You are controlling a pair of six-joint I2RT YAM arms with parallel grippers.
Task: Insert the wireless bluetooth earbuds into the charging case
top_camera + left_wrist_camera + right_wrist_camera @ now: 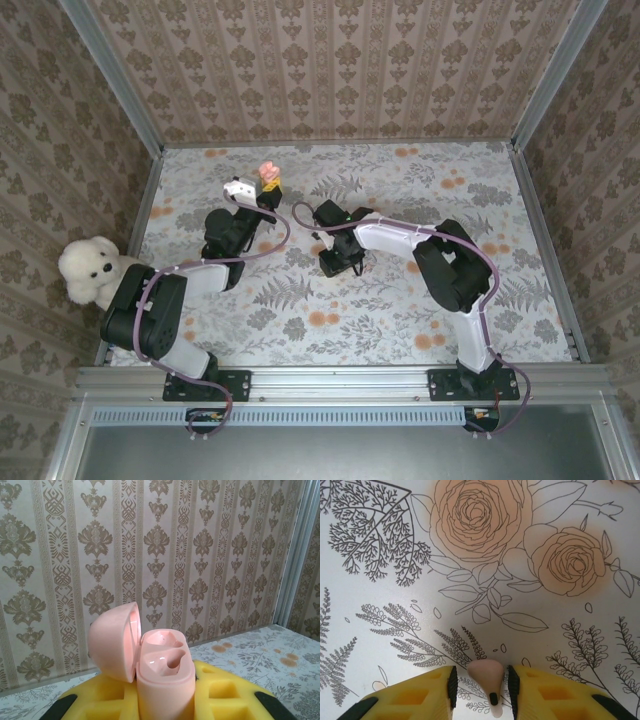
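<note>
Step in hand: picking the earbud off the floral worktop (400, 300), with no earbud seated in the charging case yet, by my read. The left gripper (165, 692) was clamped shut on the charging case (165, 672), holding it upright above the worktop, towards the far left near the back wall. Its yellow fingers (220, 690) pressed on both sides of the base. The lid (112, 642) was hinged open to the left and both wells looked empty. The right gripper (481, 692) was low over mid-worktop, partly open and straddling the pink earbud (486, 675), which lay flat on the surface between the pads. The right pad looked to be touching it and the left pad was just beside it, so I couldn't tell whether the grip was made. Next move, as I judge it: finish the pinch, lift, carry the earbud left to the case, and line the stem up with a well before release. It's small and rounded, so it could slip or twist in the pads.
</note>
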